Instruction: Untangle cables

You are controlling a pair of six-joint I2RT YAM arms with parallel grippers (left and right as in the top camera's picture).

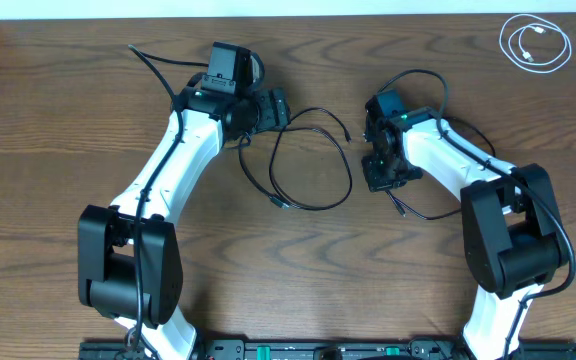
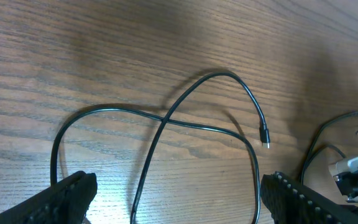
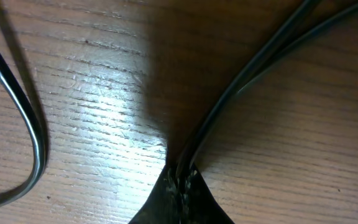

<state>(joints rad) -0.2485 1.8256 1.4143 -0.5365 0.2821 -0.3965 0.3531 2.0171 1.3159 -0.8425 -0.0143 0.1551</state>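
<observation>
Now my right gripper (image 3: pixel 180 177) is pinched shut on two strands of thin black cable (image 3: pixel 241 81), probably to draw them clear. My left gripper (image 2: pixel 176 193) hangs wide open and empty above the crossed loop of black cable (image 2: pixel 166 121) on the brown wooden bench (image 1: pixel 68 120).

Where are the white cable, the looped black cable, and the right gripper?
white cable (image 1: pixel 569 44): overhead view, coil's right edge.
looped black cable (image 2: pixel 165 120): left wrist view, where it crosses itself.
right gripper (image 3: pixel 180 177): right wrist view, fingertips shut on black strands (image 3: pixel 247 71).
</observation>
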